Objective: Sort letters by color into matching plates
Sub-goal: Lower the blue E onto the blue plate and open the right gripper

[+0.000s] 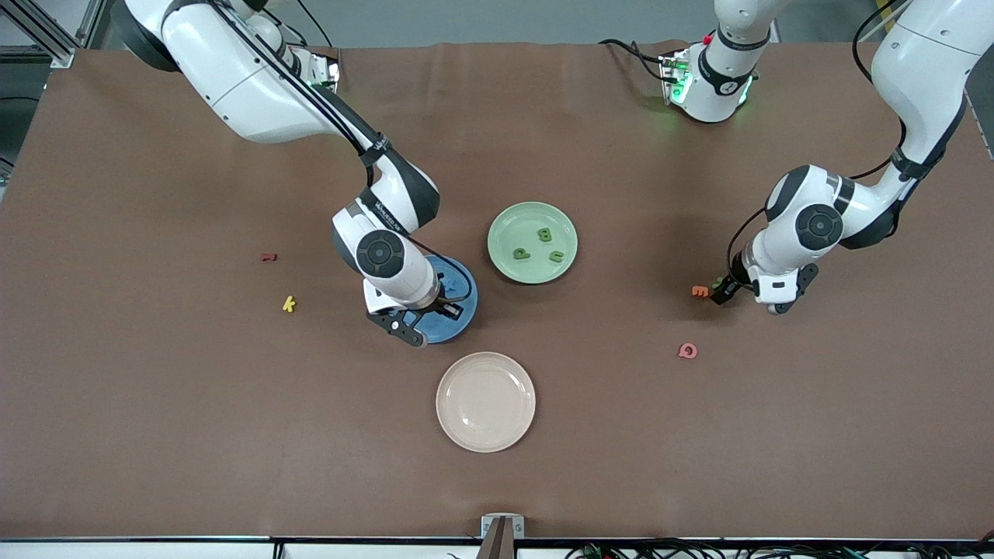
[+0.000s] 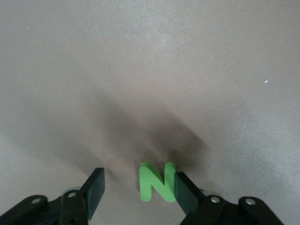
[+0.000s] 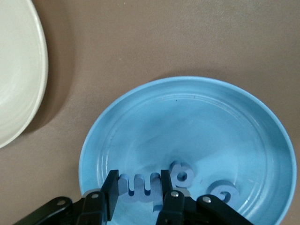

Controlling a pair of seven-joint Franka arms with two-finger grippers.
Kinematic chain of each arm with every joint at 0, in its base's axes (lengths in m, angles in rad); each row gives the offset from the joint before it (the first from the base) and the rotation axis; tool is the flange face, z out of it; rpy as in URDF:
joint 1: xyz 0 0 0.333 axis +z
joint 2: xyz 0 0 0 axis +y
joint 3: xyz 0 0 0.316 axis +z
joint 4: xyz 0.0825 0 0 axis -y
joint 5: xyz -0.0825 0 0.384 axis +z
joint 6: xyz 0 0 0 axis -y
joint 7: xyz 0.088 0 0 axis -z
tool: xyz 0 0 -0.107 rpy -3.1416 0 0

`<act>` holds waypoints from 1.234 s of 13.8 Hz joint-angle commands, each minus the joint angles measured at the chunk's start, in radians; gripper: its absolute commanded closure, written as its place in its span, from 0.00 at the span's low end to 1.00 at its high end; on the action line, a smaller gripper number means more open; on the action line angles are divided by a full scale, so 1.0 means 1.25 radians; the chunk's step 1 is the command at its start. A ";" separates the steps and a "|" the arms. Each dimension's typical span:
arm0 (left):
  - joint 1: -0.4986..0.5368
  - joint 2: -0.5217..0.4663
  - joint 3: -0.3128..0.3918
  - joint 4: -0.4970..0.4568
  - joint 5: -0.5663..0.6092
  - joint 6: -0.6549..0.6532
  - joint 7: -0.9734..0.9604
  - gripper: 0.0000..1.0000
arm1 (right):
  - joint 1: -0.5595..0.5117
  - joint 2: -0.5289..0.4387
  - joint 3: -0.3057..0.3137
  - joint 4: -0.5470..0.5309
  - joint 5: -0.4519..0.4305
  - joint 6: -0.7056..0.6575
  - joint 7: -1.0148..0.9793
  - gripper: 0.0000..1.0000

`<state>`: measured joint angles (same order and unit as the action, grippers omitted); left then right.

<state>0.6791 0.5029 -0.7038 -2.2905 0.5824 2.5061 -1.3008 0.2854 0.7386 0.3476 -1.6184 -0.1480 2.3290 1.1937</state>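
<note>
Between the left gripper's (image 2: 138, 190) wide jaws stands a green letter (image 2: 158, 181); the right gripper's (image 3: 138, 190) narrow jaws clasp a blue letter (image 3: 139, 186) over the blue plate (image 3: 197, 122).

The brown table cover (image 1: 155, 427) looks matt and faintly grainy, like paper or cloth. The blue plate (image 3: 225, 122) has a smooth, slightly glossy plastic look; beside it, the cream plate (image 1: 485, 401) looks smooth and satin. The green N (image 2: 157, 182) looks like soft matt foam. Arm shells (image 1: 233, 70) are glossy white plastic.
</note>
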 commanded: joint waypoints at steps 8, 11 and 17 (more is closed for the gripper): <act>0.003 0.037 -0.004 -0.001 0.041 0.021 -0.025 0.42 | 0.036 0.036 -0.038 0.069 -0.009 -0.015 0.012 0.00; 0.004 0.037 -0.004 0.000 0.046 0.021 -0.025 0.42 | 0.023 0.029 -0.038 0.070 -0.019 -0.036 0.001 0.00; 0.003 0.037 -0.004 0.008 0.046 0.021 -0.026 0.42 | -0.056 -0.050 -0.035 0.046 -0.051 -0.214 -0.186 0.00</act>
<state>0.6802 0.5141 -0.7046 -2.2913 0.6052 2.5011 -1.3012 0.2562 0.7382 0.2915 -1.5251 -0.1925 2.1103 1.0217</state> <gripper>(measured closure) 0.419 0.000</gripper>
